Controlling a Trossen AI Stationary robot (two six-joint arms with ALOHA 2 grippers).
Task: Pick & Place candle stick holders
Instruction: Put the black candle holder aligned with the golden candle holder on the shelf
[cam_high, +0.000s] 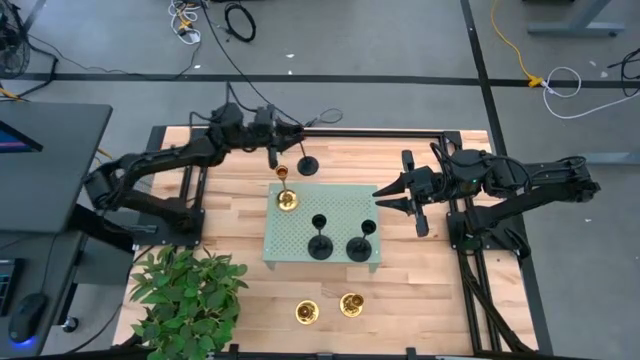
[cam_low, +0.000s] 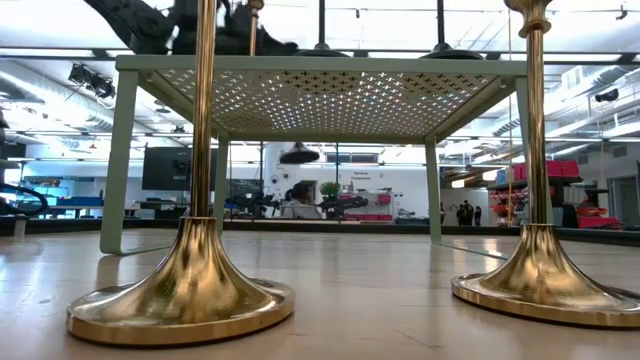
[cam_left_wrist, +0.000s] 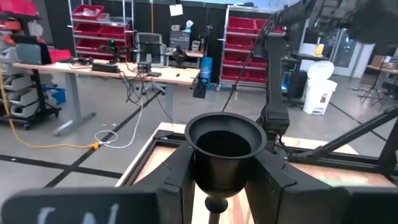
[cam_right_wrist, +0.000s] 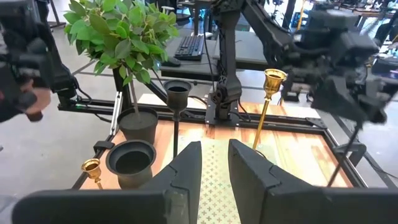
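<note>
Wooden table (cam_high: 420, 290) fills the middle of the high view, with a pale green tray full of holes (cam_high: 340, 210) at its centre. On the tray stand two matte black candle holders (cam_high: 321, 245) and one shiny gold candle holder (cam_high: 287, 200). Two more gold ones (cam_high: 351, 304) wait at the bottom. The left gripper (cam_high: 272, 155) pinches a black candle holder with a cup top (cam_left_wrist: 225, 144) near the upper middle. I think it is being carried; next it must be set down upright. The right gripper (cam_high: 390, 193) waits right of the tray, fingers a little apart, holding nothing.
</note>
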